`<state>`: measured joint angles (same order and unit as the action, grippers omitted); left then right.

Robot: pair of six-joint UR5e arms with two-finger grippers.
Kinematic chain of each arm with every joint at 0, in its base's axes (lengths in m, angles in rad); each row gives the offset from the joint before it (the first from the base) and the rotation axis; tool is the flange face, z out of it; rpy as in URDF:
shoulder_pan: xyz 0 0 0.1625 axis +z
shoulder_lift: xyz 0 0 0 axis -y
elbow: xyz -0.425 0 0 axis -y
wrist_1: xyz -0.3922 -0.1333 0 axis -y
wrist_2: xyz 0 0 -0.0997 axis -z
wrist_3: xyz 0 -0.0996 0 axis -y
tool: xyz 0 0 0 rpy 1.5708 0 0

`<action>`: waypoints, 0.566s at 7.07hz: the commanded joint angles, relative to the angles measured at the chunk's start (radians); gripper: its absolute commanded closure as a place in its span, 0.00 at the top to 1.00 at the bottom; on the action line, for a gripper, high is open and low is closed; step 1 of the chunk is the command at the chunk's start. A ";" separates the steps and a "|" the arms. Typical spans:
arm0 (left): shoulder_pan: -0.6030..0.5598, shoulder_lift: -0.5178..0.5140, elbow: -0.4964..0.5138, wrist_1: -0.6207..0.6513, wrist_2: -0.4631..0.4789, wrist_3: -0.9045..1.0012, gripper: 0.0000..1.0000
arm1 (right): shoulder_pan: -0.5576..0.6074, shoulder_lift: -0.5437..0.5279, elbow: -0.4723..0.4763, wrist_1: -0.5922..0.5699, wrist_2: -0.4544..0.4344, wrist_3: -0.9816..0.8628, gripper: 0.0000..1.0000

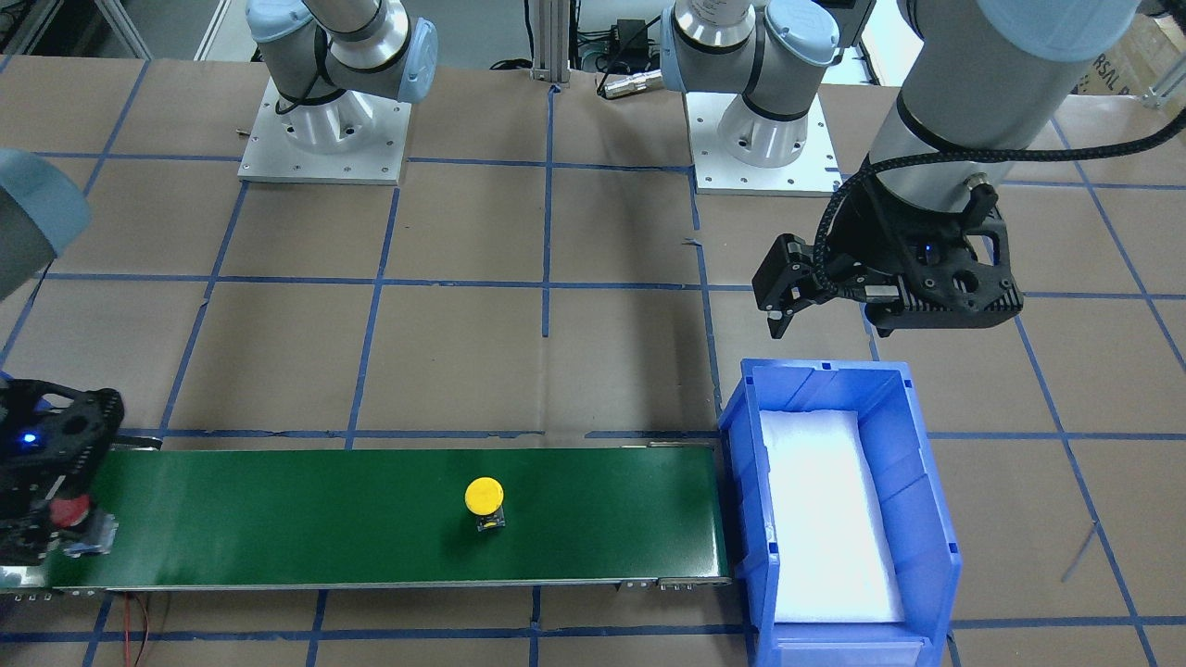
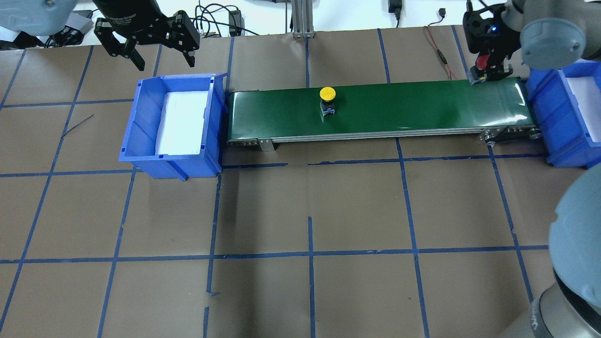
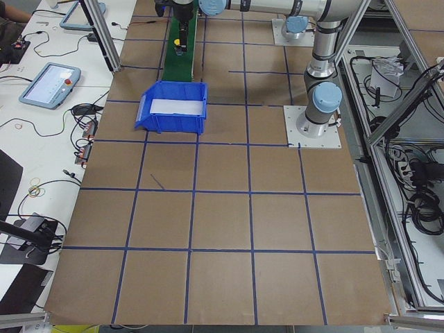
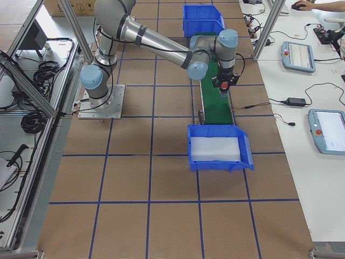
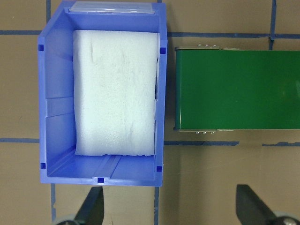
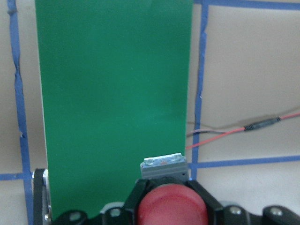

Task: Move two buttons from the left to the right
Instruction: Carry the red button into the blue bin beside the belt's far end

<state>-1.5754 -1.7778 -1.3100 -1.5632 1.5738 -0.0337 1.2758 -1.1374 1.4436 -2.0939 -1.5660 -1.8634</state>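
The right gripper point(image 2: 487, 74) is clamped on the red button point(image 6: 172, 210), one finger on each side of its round cap. The grey switch body sticks out past the fingertips. Directly below this gripper is one end of the green conveyor belt point(image 2: 399, 105). Whether the button touches the belt cannot be told. Beside the gripper, off the belt's edge, a red and black wire point(image 6: 234, 133) lies on the brown paper surface point(image 2: 310, 202). Just past the belt end stands a blue bin point(image 2: 547, 112).

The yellow button point(image 2: 327, 94) stands upright on the belt, well away from the right gripper, about midway along the belt with nothing around it.

The left gripper point(image 2: 145, 51) hangs open and empty, its fingers point(image 5: 91, 206) spread wide. A second blue bin point(image 5: 56, 93), lined with white foam point(image 5: 115, 93), sits below and just ahead of it, butted against the belt's other end.

Both wrists point straight down (the right arm stretched out long from its base).
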 commanded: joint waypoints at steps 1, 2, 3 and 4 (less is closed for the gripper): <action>0.000 0.000 0.002 0.000 0.000 0.000 1.00 | -0.164 -0.005 -0.060 0.002 0.015 -0.095 0.27; 0.000 0.000 0.002 0.000 0.000 0.000 1.00 | -0.224 -0.005 -0.069 0.002 0.017 -0.147 0.27; 0.000 0.000 0.002 0.002 0.000 0.000 1.00 | -0.284 -0.004 -0.065 0.002 0.026 -0.230 0.27; 0.000 0.000 0.002 0.002 0.000 0.000 1.00 | -0.346 0.002 -0.043 0.002 0.096 -0.297 0.27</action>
<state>-1.5754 -1.7779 -1.3086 -1.5621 1.5738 -0.0337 1.0068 -1.1401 1.3850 -2.0923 -1.5267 -2.0747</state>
